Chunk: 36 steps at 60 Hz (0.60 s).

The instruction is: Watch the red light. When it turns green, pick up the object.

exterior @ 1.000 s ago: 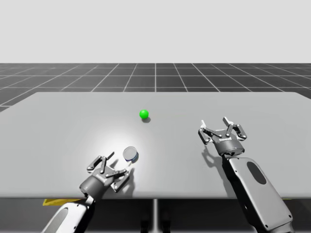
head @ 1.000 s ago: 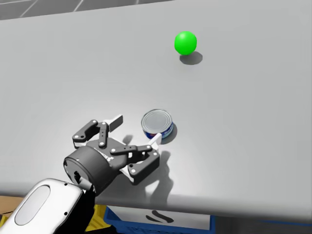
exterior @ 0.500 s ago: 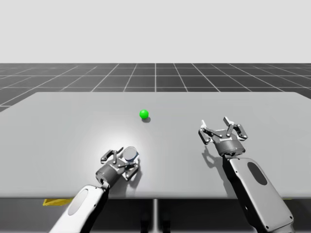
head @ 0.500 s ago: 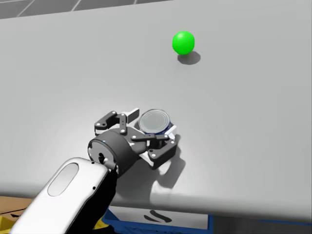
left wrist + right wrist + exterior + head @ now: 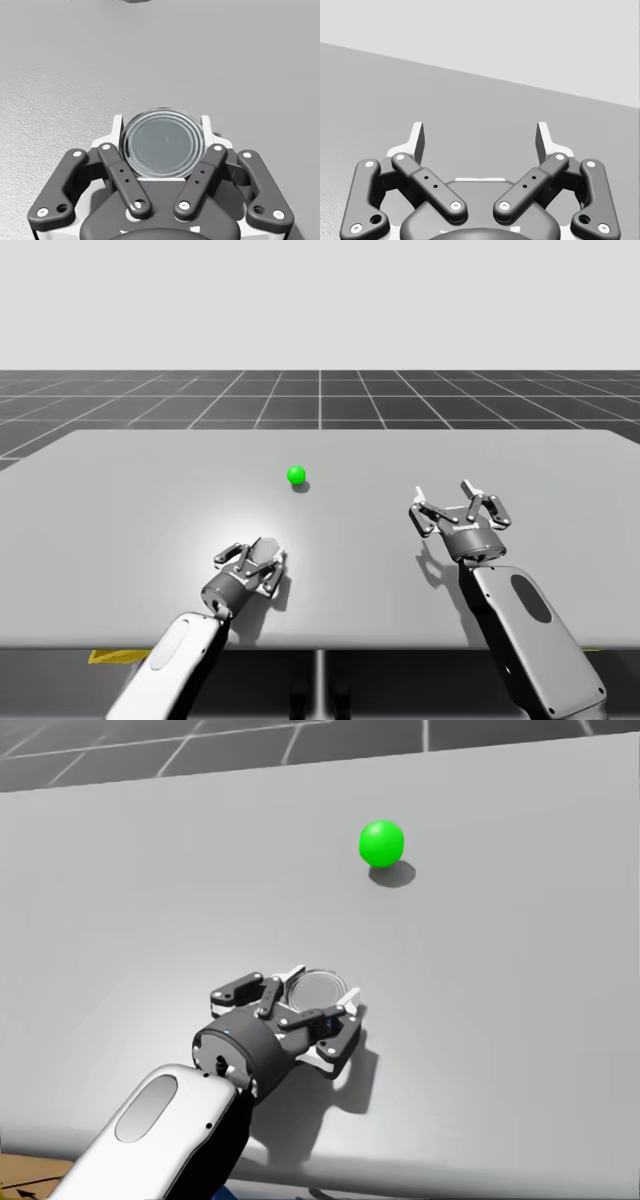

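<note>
**A:** What is my left gripper [image 5: 161,123] doing right now?

**B:** It is pinching the short round can [image 5: 162,145], with one pad pressing on each side of its wall. The can is sitting upright, seemingly resting on the table [image 5: 120,490], near the front edge and left of the middle.

**A:** What is worrying you?

**B:** The pads are gripping near their tips, on a smooth curved wall. I am judging that a hasty lift could let the can squirt forward or tip out of the pinch.

**A:** Is anything getting in the way?

**B:** Nothing is blocking a straight rise. My right gripper [image 5: 480,135] is hovering well apart to the right, with its jaws spread on nothing. Farther back, the light [image 5: 381,842] is glowing green, well beyond the can, so the go signal is showing.
</note>
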Motion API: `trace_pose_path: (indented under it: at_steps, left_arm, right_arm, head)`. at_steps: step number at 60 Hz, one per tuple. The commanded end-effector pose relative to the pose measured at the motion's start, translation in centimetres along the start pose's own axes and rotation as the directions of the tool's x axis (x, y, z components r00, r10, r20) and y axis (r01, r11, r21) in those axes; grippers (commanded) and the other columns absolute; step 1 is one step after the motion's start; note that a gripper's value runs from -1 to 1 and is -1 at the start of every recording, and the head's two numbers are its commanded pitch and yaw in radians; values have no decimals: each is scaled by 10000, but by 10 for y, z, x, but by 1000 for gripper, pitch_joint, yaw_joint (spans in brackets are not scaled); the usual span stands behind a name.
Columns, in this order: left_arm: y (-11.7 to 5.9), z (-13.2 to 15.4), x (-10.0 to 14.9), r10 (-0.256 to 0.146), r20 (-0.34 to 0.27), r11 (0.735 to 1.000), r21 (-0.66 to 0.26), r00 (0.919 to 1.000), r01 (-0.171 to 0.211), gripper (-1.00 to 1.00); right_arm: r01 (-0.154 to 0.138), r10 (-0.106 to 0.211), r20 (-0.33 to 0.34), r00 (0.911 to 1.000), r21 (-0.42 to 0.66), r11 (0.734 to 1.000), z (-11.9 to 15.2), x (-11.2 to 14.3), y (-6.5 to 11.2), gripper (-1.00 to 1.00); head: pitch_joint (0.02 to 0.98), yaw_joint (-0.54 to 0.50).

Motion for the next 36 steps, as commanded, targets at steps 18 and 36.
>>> trace_pose_path:
  at_steps: [18,36]
  left_arm:
    - [-5,2,-19,-244,-544,9957,-911,9982,194,1000]
    - [-3,7,-7,43,-296,9948,-1017,9996,-73,1000]
  right_arm:
    - [-1,1,2,10000,-28,10000,0,0,0,-1000]
    - [-85,85,-13,10000,-57,9999,-1,-2,0,-1000]
  head:
    - [506,246]
    - [426,244]
